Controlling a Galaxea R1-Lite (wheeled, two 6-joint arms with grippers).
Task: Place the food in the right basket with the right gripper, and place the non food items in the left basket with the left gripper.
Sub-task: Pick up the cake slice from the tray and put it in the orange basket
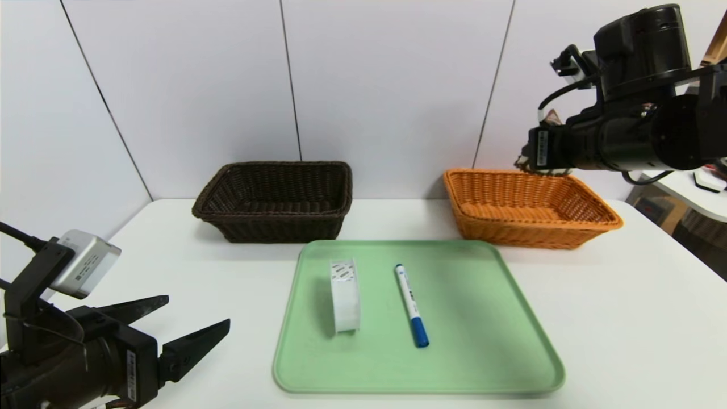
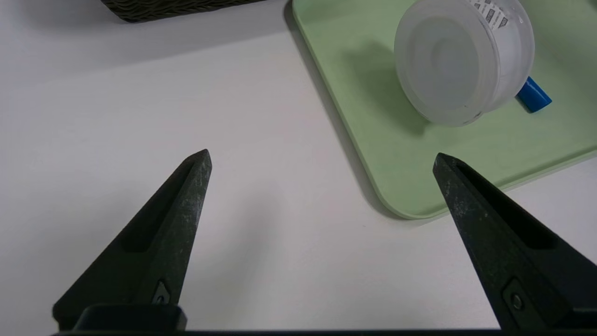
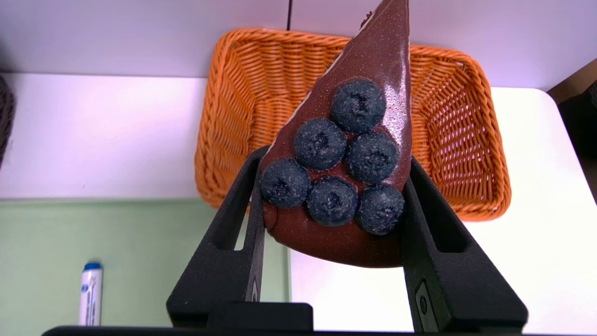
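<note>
My right gripper (image 3: 336,158) is shut on the food, a chocolate cake slice (image 3: 373,51) topped with blueberries, held by its wide end. It hangs high over the orange right basket (image 3: 233,116) (image 1: 528,207); in the head view both arms show clearly. The tape roll (image 1: 345,295) (image 2: 457,60) stands on edge on the green tray (image 1: 483,341). The white marker (image 1: 412,307) with its blue cap (image 2: 534,95) lies beside it. My left gripper (image 1: 199,311) (image 2: 322,155) is open and empty, low over the table left of the tray's near corner. The dark left basket (image 1: 272,199) is empty.
Both baskets stand side by side at the back of the white table (image 1: 625,318), against a white panelled wall. The tray (image 2: 373,116) lies in front of them. Past the table's right edge there is other furniture (image 1: 698,199).
</note>
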